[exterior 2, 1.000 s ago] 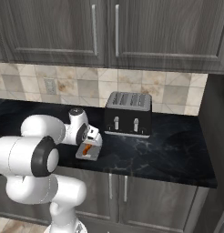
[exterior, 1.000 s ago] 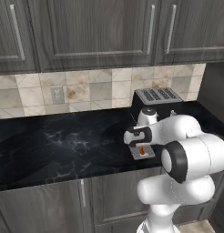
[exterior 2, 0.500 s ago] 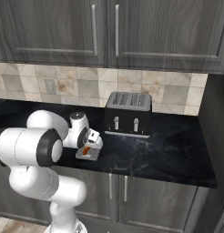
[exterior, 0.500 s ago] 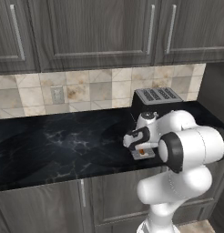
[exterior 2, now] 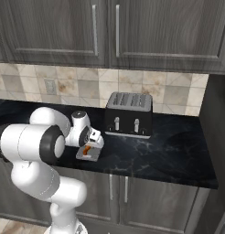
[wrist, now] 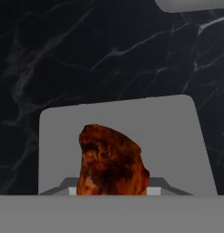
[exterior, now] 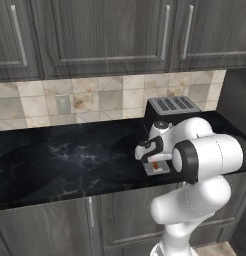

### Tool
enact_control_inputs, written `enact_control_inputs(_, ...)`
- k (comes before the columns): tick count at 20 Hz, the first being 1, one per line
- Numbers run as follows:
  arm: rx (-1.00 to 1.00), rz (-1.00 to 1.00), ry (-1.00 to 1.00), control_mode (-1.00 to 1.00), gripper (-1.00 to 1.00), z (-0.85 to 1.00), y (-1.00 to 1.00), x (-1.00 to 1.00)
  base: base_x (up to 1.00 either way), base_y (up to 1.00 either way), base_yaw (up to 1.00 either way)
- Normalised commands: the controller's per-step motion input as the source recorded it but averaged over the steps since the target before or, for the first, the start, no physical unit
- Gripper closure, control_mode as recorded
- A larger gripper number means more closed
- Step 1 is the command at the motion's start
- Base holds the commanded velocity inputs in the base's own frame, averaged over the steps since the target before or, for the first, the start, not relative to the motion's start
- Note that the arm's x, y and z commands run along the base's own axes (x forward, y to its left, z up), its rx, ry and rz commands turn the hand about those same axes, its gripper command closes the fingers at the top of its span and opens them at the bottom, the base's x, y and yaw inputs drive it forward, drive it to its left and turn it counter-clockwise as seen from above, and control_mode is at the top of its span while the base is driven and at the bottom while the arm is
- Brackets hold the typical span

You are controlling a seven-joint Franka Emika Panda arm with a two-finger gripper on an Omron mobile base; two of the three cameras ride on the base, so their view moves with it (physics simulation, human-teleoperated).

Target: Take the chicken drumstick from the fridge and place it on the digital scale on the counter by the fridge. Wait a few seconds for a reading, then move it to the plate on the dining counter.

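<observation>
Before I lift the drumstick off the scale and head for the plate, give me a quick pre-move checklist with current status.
1. Chicken drumstick sits on the digital scale: ok.
2. Scale lies flat on the counter, near its front edge: ok.
3. Gripper is down at the drumstick: ok.
4. Firm grasp on the drumstick: cannot tell from these views.
5. Toaster stands apart behind the scale, clear of a straight lift: ok.
6. Plate located for the drop-off: cannot tell from these views.
</observation>
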Motion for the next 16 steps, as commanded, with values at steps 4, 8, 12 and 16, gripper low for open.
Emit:
enact_control_inputs(4, 0.0, 0.0, 0.0, -1.0, 1.0, 0.0, 0.0, 0.0, 0.0, 0.0, 0.0)
enact_control_inputs(8, 0.0, 0.0, 0.0, -1.0, 1.0, 0.0, 0.0, -0.03, 0.0, 0.0, 0.0)
enact_control_inputs(12, 0.01, 0.0, -0.22, -1.0, 1.0, 0.79, 0.0, -0.71, 0.0, 0.0, 0.0)
enact_control_inputs(16, 0.04, 0.0, -0.36, -1.0, 1.0, 1.0, 0.0, -0.94, 0.0, 0.0, 0.0)
